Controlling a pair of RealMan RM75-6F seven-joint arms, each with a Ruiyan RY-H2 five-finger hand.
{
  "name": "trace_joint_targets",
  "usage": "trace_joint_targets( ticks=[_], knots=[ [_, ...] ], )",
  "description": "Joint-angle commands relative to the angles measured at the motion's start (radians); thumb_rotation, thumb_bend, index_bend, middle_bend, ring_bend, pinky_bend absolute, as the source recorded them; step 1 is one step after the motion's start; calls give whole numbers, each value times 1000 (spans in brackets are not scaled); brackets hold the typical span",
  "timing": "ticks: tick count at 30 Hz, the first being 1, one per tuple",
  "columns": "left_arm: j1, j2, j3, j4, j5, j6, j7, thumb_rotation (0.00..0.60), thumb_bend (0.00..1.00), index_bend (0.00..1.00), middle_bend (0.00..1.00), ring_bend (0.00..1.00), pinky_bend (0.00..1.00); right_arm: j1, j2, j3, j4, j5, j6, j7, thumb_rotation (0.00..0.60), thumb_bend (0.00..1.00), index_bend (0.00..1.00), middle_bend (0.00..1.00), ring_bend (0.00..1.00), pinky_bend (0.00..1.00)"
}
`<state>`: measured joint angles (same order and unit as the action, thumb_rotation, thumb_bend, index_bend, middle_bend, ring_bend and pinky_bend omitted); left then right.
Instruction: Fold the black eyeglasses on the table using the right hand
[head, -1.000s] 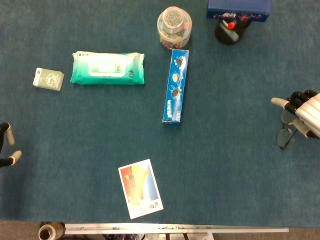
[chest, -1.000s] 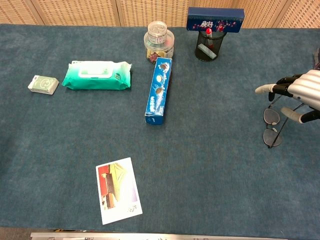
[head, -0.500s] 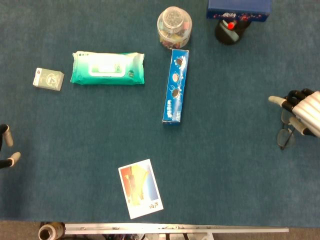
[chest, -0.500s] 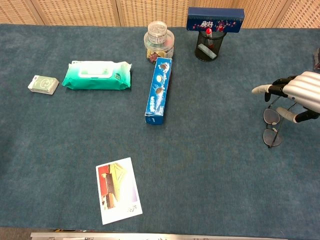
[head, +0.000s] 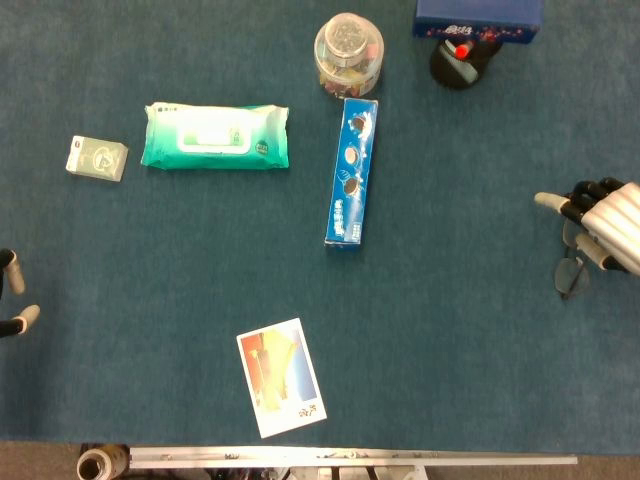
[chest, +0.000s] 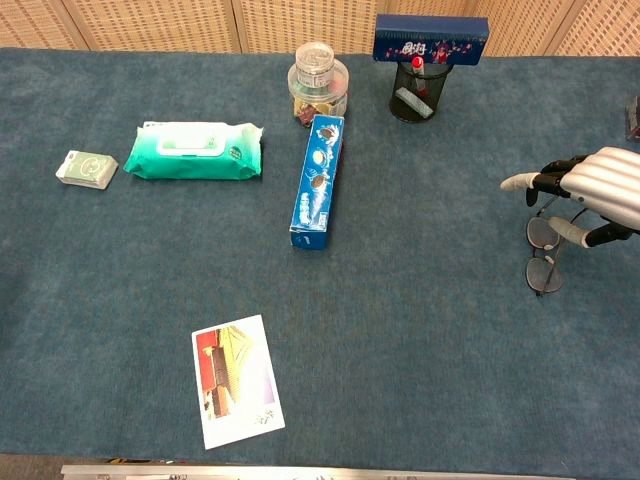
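The black eyeglasses (chest: 545, 256) lie on the blue tablecloth at the far right, lenses (head: 572, 275) toward the table's middle and temples running under my right hand. That right hand (chest: 592, 190) (head: 606, 222) hovers over the temples with its fingers apart, one fingertip (chest: 514, 182) pointing left. The thumb (chest: 570, 232) crosses just above a temple; contact cannot be judged. The frame's hinges are clear of the hand. At the left edge of the head view, only the fingertips of my left hand (head: 12, 296) show, apart and holding nothing.
A blue biscuit box (chest: 317, 181) lies mid-table, with a green wipes pack (chest: 194, 151) and a small packet (chest: 87, 169) to its left. At the back stand a jar (chest: 318, 83), a black pen cup (chest: 411, 97) and a blue box (chest: 431, 39). A postcard (chest: 236, 380) lies near the front edge.
My right hand has drifted slightly toward the far side and inward over the glasses. The near lens has stayed where it was. The left hand has barely moved.
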<state>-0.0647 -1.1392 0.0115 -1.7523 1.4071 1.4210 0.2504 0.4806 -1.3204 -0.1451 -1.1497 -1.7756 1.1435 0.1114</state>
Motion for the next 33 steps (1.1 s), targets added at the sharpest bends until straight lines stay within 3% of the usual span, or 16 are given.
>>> trace_joint_targets(
  ticks=[1, 33],
  knots=[
    [0, 0, 0, 0, 0, 0, 0, 600, 51, 617, 845, 1000, 985, 0, -2, -3, 4, 1, -3, 2, 600, 487, 176, 377, 265, 370],
    [0, 6, -2, -1, 3, -2, -4, 600, 50, 617, 845, 1000, 985, 10, -48, -16, 65, 9, -10, 31, 600, 487, 176, 377, 265, 370]
  ],
)
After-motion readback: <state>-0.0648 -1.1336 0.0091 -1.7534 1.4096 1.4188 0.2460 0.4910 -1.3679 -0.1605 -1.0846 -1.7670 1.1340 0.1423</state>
